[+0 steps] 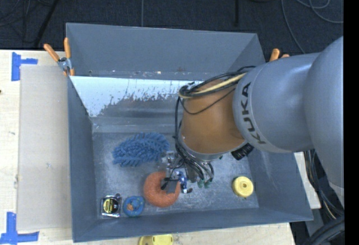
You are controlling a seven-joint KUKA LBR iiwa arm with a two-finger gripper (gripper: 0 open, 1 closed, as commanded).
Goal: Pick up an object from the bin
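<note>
End effector (170, 181) sits low in the bin (80, 154), over the front-middle of the floor. Its tip is at the upper right part of an orange ring (158, 193). How far open it is: cannot tell, since wrist hardware and cables crowd the tip. Nothing is visibly held.

Key relation: the ring lies flat on the floor, directly under the tip and extending toward the view's left and the near wall. It is round, so there is no long axis to line up with. My judgement is that a grasp would turn on where the tip meets the ring's band rather than on wrist rotation.

Working outward:
- A blue shaggy mitt (139, 149) lies beyond the ring toward the back-left, near it but apart.
- A small blue disc (133, 205) lies just beside the ring's lower left.
- A tape measure (111, 205) is next to the blue disc, toward the left wall.
- A yellow disc (243, 186) lies alone to the right, well apart from the tip.

The arm (280, 103) reaches in from the right, over the right part of the bin.
</note>
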